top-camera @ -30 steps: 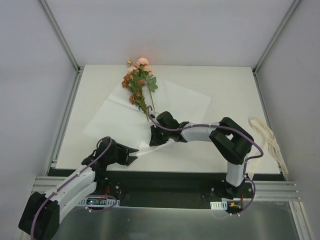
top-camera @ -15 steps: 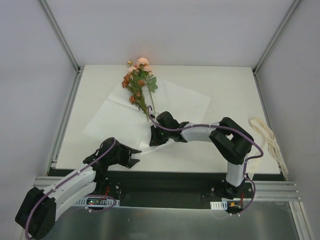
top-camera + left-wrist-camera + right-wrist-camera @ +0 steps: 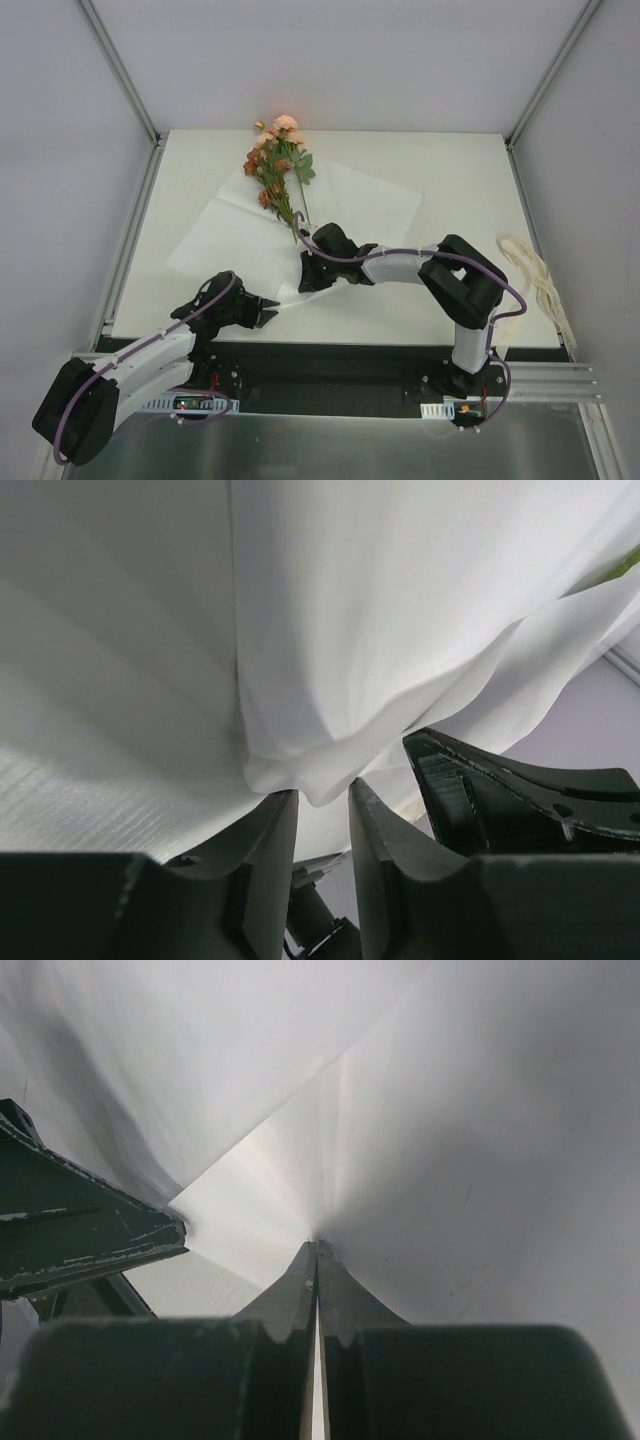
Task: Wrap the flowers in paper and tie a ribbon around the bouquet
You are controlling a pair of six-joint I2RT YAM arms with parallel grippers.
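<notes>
Blooms far, stems near, flowers (image 3: 275, 178) lie on paper (image 3: 235, 240) across a white-walled table (image 3: 460, 170); right gripper (image 3: 306, 282) pinches paper, left gripper (image 3: 270, 312) stands slightly parted.

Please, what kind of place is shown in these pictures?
Probably a robot test cell in a laboratory: a white table enclosed by plain white walls and aluminium rails, with a left arm and a right arm bolted at its near edge.

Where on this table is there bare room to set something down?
Bare: far right of the table, between paper and ribbon, and the strip left of paper. Crowded: near middle, with left gripper and right gripper at the paper, and by the flowers.
</notes>
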